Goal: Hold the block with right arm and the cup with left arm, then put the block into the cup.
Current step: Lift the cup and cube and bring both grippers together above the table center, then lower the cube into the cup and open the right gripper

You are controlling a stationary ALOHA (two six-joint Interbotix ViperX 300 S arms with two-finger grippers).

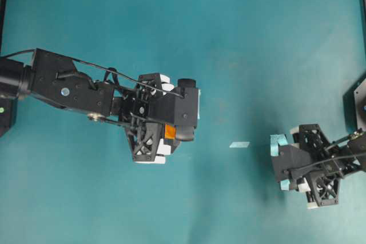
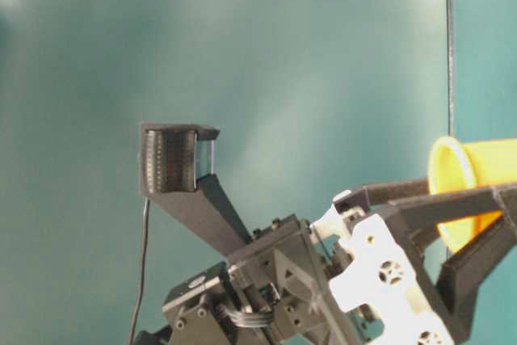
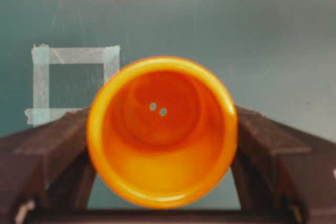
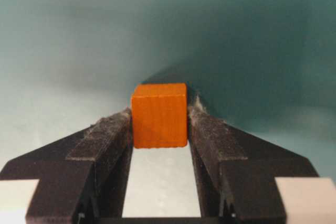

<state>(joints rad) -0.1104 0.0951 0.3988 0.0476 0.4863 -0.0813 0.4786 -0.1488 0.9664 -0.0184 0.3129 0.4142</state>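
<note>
Orange on both sides
left gripper [image 3: 163, 192] clamps cup [image 3: 161, 132]; right gripper [image 4: 160, 121] pinches block [image 4: 159, 115]; teal table [image 1: 229, 55]

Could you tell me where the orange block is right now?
The block sits between the right gripper's finger pads in the right wrist view, low on the overhead view's right side, apart from the cup.

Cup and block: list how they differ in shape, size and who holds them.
The cup is round and hollow; the block is a solid cube with flat faces. The cup bulges wider than the left claw around it; the block fits narrowly between the right claw's fingers. Both are orange and gripped at the sides.
</note>
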